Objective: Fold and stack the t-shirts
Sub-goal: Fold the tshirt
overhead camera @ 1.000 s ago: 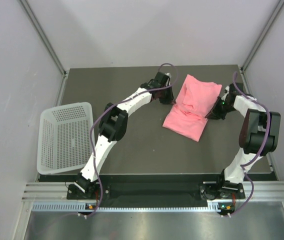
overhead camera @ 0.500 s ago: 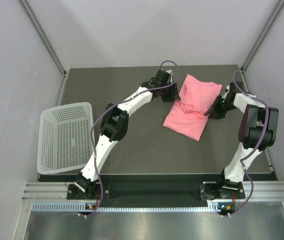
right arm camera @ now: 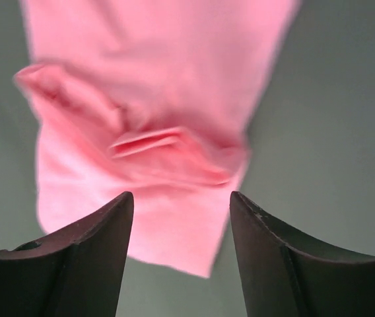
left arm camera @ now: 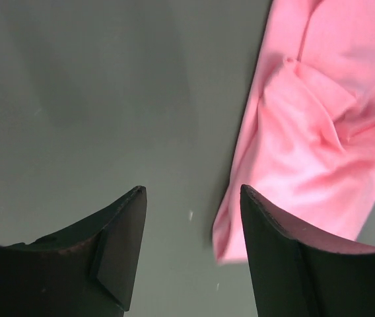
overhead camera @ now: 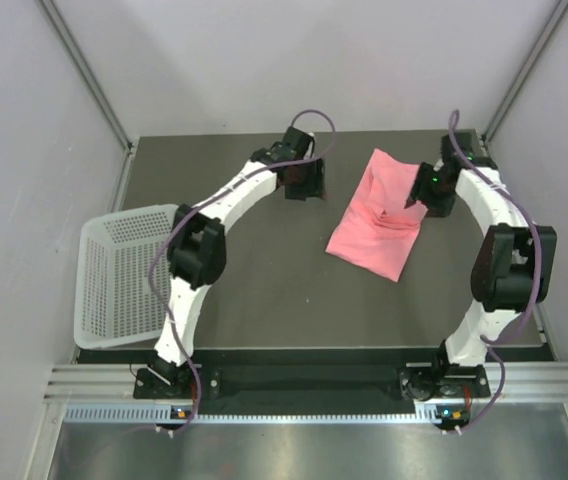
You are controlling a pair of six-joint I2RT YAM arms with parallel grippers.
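A salmon-pink t-shirt point(overhead camera: 382, 212) lies folded into a long strip on the dark table, right of centre, slanting from far right to near left. My left gripper point(overhead camera: 301, 186) hovers to its left, apart from it, open and empty; its wrist view shows the t-shirt point(left arm camera: 313, 125) at the right, partly behind the right finger point(left arm camera: 273, 257). Beside the shirt's far right edge, my right gripper point(overhead camera: 432, 190) hangs open and empty. The right wrist view looks down on the t-shirt point(right arm camera: 148, 132), with a wrinkle at its middle, beyond the gripper point(right arm camera: 181, 198).
A white perforated basket point(overhead camera: 129, 272) sits tilted at the table's left edge. Grey walls and metal posts enclose the table on three sides. The dark table point(overhead camera: 264, 290) shows bare between the arms.
Both grippers have opened and let go of the t-shirt. The left one drew back to the left and the right one moved farther back; the shirt stays on the table.
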